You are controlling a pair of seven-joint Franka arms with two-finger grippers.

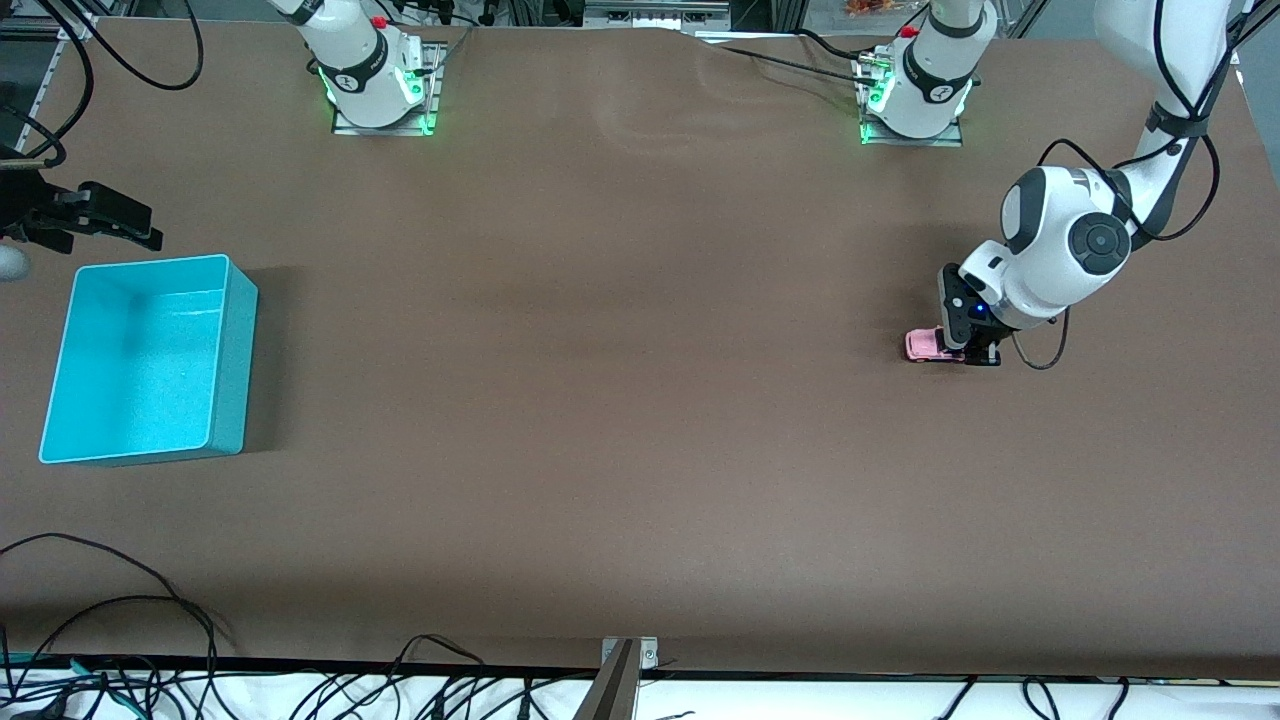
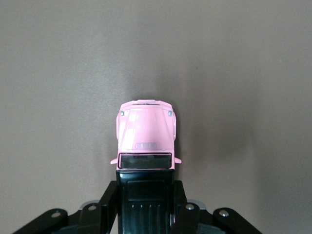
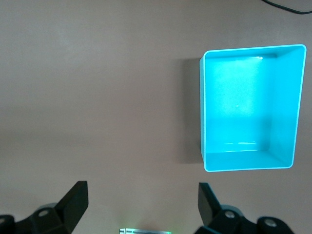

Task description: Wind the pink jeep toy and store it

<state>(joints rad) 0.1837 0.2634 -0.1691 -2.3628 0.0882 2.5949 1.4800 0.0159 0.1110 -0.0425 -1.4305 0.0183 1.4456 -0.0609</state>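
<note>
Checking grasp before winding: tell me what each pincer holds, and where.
Left pincer grips the pink jeep toy by the sides of its black roof. Right pincer is open, empty.

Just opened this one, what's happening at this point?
The left gripper is down at the table at the left arm's end, shut on the pink jeep toy, gripping its black roof section while the toy's wheels sit on the brown table. The turquoise bin stands empty at the right arm's end. The right gripper waits open, up in the air beside the bin. The jeep has not been stored yet.
</note>
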